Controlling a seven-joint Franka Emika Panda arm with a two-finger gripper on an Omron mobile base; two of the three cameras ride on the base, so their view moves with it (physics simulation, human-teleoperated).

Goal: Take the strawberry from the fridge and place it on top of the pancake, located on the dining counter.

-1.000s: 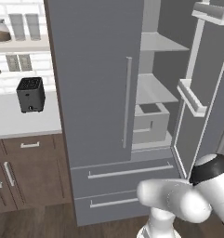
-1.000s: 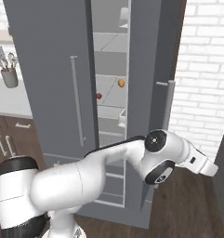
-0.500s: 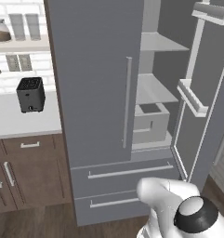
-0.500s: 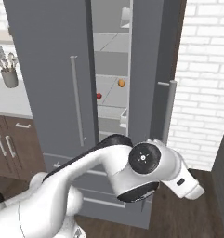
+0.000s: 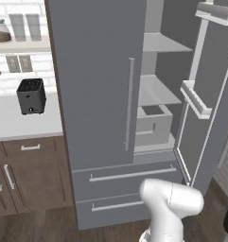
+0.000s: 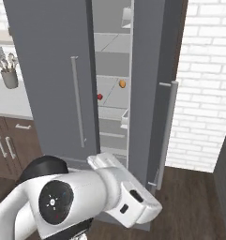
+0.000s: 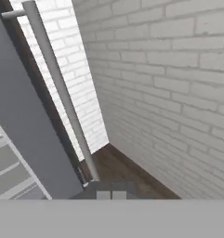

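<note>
The fridge (image 5: 96, 71) stands ahead, its left door shut and its right door (image 5: 210, 118) swung wide open. In the right base view the strawberry (image 6: 99, 96), a tiny dark-red fruit, lies on a pale middle shelf seen through the gap in the fridge (image 6: 48, 56). A larger orange oval food item (image 6: 122, 83) sits behind it. My gripper (image 7: 111, 194) is shut with nothing between its tips. It points past the open door's bar handle (image 7: 57, 88) toward a brick wall, low and right of the shelves. The pancake and the dining counter are out of view.
A grey bin (image 5: 153, 125) rests on a lower fridge shelf, with two drawers below. A black toaster (image 5: 31, 96) and a utensil pot (image 6: 10, 77) stand on the white wall counter at left. The brick wall (image 6: 208, 93) closes off the right side beyond the open door (image 6: 152, 70).
My arm has swung away from the open door's handle and folded low and close in front of the base. The fridge's right door has swung slightly further open, and what lies inside has not moved.
</note>
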